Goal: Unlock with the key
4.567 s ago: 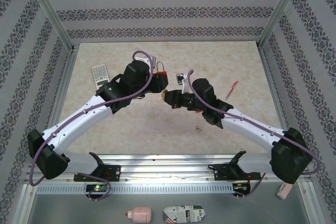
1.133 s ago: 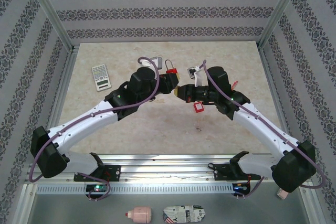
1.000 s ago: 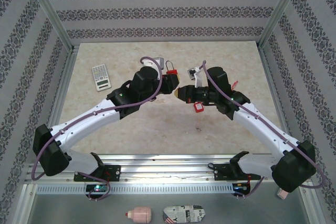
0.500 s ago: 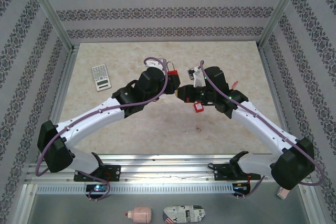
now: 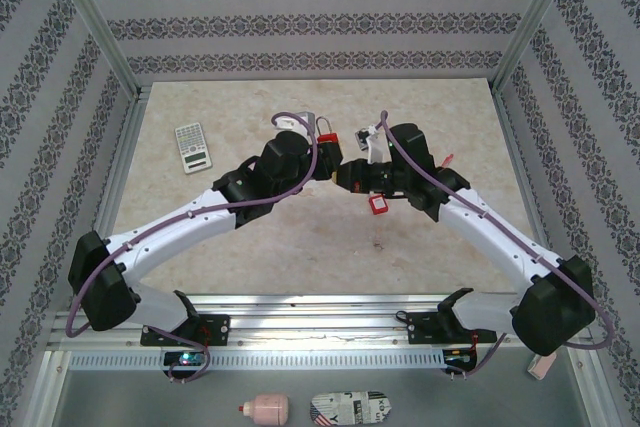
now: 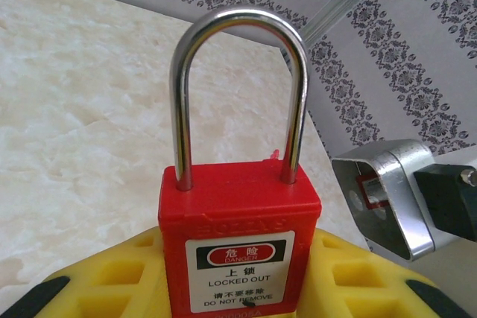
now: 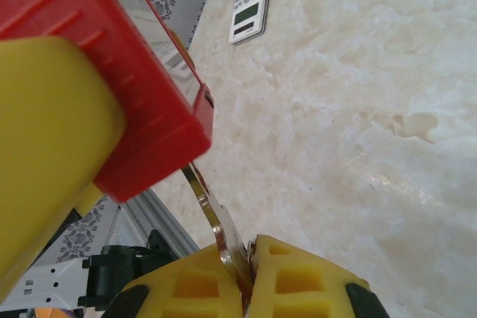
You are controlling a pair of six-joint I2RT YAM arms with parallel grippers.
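With the left tool (image 6: 238, 277) clamped on the padlock (image 6: 238, 206) and the right tool (image 7: 250, 273) pinched on the key (image 7: 212, 217), misaligned insertion may twist the key loose.

Left wrist view: the padlock (image 6: 238, 229) body, clamped in the left tool (image 6: 238, 281), is cut off by the bottom edge. Right wrist view: the key (image 7: 212, 217) head is hidden between the right tool (image 7: 250, 277) fingers. Its tip meets the padlock underside; the keyway is not discernible.
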